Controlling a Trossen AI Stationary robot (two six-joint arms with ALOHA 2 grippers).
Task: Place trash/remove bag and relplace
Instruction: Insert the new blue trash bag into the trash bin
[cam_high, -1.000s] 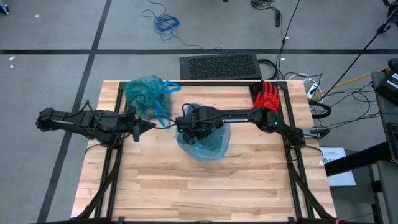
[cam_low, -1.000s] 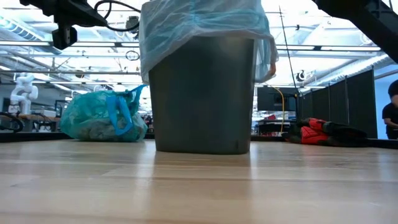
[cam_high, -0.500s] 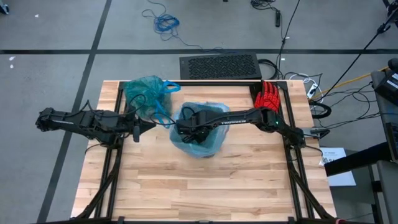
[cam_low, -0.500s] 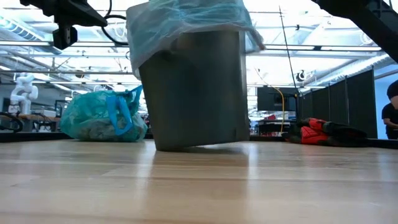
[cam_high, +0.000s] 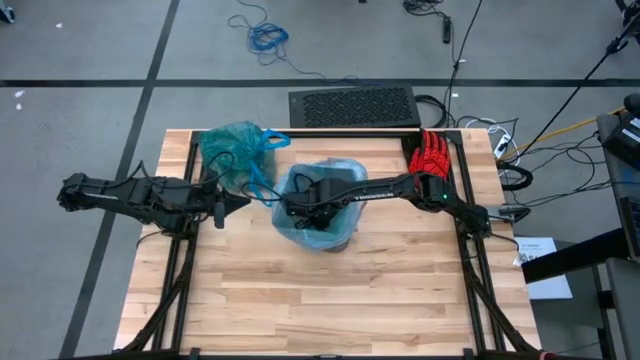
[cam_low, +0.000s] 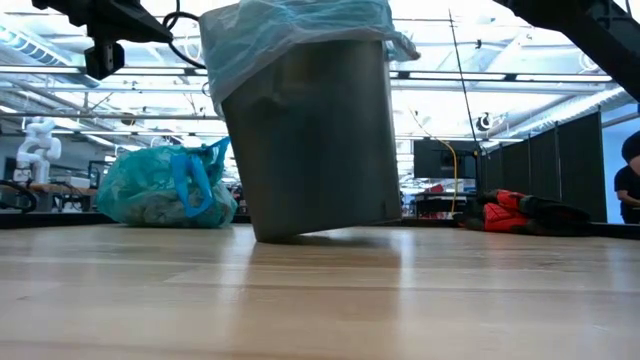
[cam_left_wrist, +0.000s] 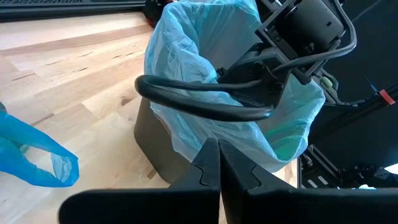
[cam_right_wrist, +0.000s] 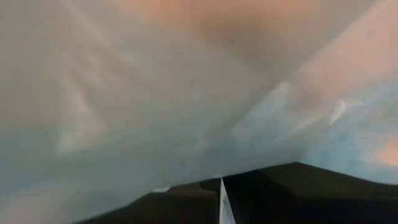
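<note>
A dark grey bin stands mid-table, lined with a pale sky-blue plastic bag folded over its rim. The bin is tilted and rests on its lower left edge. My right gripper is shut and reaches straight down inside the lined bin. My left gripper is shut and hangs in the air just left of the bin, touching nothing. The teal-green bag with blue handle loops sits on its bottom at the far left. The trash is hidden. My right gripper comes from above, pointing down, its shut fingers inside the pale blue liner, which fills the view right in front of them. The bin's wall and the gripper's own body hide the place of touch. The bin leans toward the table's left.
A red glove lies at the table's far right corner. A black grille box stands behind the far edge. The near half of the wooden table holds nothing.
My right gripper has gone down deeper into the lined bin. The bin stood flat and has tipped toward the table's left. Its right bottom edge has lifted off the table and its top has shifted left and toward the far edge.
</note>
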